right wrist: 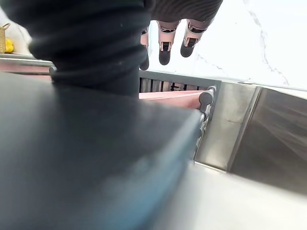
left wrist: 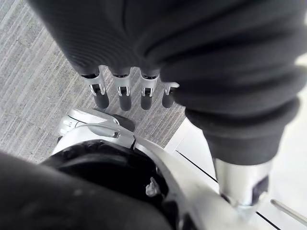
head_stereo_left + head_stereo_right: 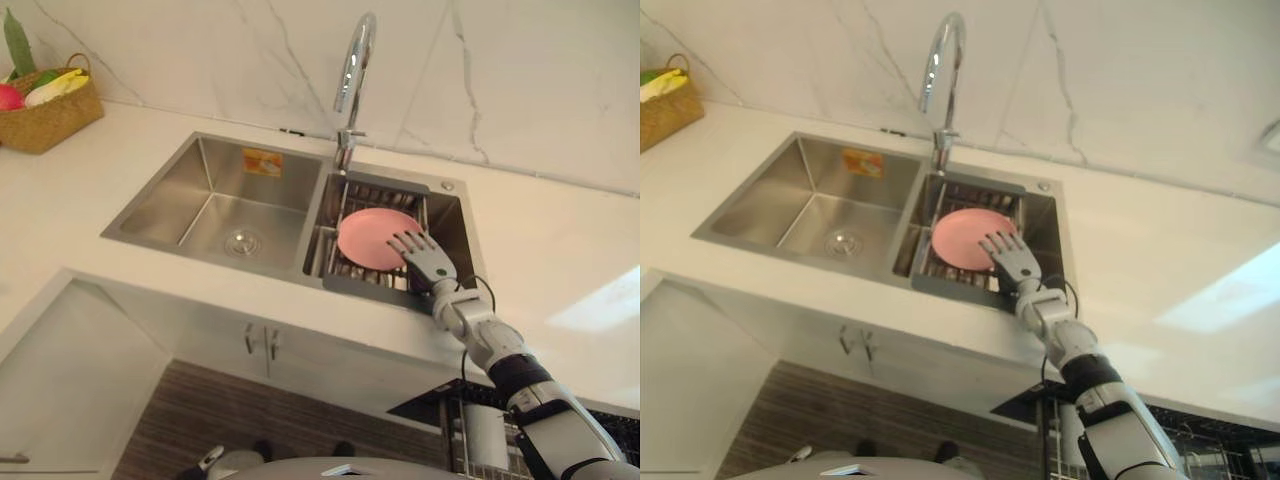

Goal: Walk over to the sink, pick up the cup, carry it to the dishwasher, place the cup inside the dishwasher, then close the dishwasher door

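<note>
A round pink dish (image 3: 370,238) lies on a dark wire rack (image 3: 352,195) in the right basin of the steel sink (image 3: 200,145); no cup can be made out. My right hand (image 3: 428,258) hovers open over the dish's near right edge, fingers spread and pointing toward the faucet. In the right wrist view its fingers (image 1: 164,50) hang straight above the pink dish (image 1: 168,98) and the rack's rim (image 1: 206,98). My left hand (image 2: 122,93) hangs low over the grey floor with straight fingers, holding nothing.
The left basin (image 3: 215,215) holds only its drain. A tall chrome faucet (image 3: 352,70) rises behind the divider. A woven basket (image 3: 45,115) of fruit stands at the counter's far left. The open dishwasher's dark rack (image 3: 610,420) shows at the lower right, under the counter.
</note>
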Tool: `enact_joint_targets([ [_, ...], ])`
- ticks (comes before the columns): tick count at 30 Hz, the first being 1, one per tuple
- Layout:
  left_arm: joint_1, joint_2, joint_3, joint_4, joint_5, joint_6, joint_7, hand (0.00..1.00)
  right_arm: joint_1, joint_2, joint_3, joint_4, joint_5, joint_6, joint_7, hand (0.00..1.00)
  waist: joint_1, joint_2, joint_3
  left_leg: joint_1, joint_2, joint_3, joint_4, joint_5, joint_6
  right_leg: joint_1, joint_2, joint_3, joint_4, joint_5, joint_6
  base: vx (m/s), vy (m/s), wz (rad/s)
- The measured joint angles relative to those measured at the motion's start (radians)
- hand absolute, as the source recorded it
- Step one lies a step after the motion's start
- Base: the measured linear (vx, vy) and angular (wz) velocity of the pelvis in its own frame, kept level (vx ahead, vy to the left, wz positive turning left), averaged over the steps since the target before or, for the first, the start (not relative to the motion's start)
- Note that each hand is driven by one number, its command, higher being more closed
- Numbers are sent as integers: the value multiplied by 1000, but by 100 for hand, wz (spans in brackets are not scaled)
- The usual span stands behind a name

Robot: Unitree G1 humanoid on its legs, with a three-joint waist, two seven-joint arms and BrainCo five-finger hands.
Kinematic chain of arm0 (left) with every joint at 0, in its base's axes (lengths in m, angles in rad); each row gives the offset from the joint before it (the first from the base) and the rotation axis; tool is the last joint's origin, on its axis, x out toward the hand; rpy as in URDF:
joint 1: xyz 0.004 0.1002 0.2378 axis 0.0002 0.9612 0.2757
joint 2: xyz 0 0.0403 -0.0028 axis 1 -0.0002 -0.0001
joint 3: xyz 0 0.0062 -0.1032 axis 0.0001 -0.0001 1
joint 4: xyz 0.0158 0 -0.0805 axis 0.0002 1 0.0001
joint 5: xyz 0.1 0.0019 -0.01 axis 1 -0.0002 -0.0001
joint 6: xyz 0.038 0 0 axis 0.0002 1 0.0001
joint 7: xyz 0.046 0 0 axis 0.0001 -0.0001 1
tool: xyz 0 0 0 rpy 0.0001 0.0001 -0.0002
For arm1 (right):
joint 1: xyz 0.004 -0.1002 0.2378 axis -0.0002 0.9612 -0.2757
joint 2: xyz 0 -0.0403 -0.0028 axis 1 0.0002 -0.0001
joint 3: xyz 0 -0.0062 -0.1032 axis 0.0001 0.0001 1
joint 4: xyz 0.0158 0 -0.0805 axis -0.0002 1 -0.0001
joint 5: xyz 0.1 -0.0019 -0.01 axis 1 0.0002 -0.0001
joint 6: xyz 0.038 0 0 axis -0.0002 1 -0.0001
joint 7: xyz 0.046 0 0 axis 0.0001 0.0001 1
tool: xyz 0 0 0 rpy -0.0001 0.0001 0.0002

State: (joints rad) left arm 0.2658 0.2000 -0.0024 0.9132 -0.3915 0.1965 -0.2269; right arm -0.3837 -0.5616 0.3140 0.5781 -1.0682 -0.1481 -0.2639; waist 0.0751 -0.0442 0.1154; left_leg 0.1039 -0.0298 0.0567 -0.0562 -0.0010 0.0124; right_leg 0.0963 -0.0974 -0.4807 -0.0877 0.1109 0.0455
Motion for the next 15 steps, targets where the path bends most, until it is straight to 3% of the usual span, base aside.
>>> enact_joint_targets([
  [5, 0, 0, 0, 0, -1, 0, 0, 0, -21, -2, 28, 29, -15, -2, 6, 0, 3, 1, 1, 1, 2, -4, 1, 1, -2, 5, 2, -3, 0, -3, -1, 3, 7, 4],
  [6, 0, 0, 0, 0, -1, 0, 0, 0, -21, -3, 28, 28, -20, -2, 9, 100, 4, 1, 1, 1, 3, -4, 1, 1, -2, 5, 2, -3, 0, -3, -1, 22, 29, 3],
  [15, 0, 0, 0, -1, -1, 0, 0, 0, -34, -25, 51, 28, -27, -30, 45, 100, 5, 2, 1, -1, 3, -5, 1, 1, -2, 6, 1, -6, 0, -4, 0, 41, 35, 1],
])
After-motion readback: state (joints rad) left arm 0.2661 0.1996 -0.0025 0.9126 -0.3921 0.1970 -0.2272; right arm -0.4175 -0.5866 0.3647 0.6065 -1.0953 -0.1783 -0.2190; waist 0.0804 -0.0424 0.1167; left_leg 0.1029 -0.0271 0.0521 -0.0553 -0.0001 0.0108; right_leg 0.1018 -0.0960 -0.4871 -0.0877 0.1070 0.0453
